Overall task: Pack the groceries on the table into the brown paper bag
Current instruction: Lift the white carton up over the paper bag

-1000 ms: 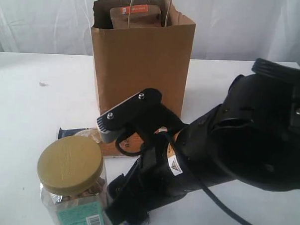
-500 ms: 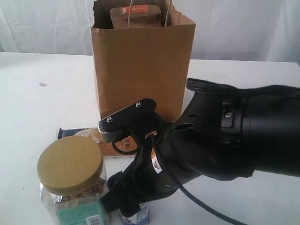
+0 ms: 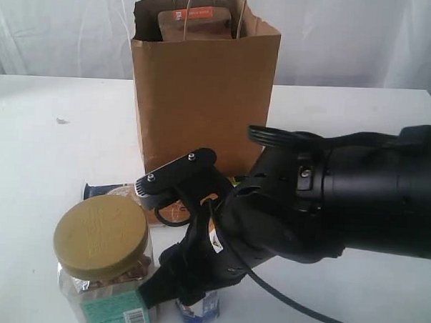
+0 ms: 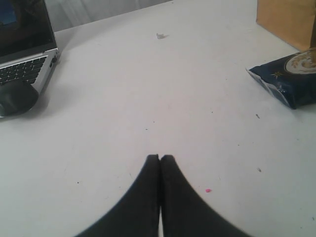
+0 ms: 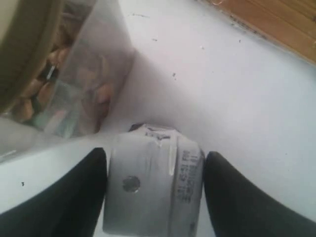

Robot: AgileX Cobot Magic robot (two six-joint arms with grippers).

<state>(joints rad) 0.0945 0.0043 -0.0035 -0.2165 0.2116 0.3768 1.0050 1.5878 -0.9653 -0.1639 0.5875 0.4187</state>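
The right fingers (image 5: 79, 197) pinch the small white-blue carton (image 5: 150, 182) from both sides. It stands on the desk (image 3: 44, 161) just beside the clear jar (image 3: 100, 256), in front of the brown paper bag (image 3: 204, 89). The left fingers (image 4: 148, 197) are pressed together over the desk.

- Soft, even light fills the exterior view; the white curtain (image 3: 349, 38) looks washed out.
- The right wrist view is blurred close up: the small white-blue carton (image 5: 153, 182) and clear jar (image 5: 64, 84) look soft.
- A faint grey shadow falls on the table (image 5: 247, 98) beside the clear jar.
- The left wrist view is sharper.
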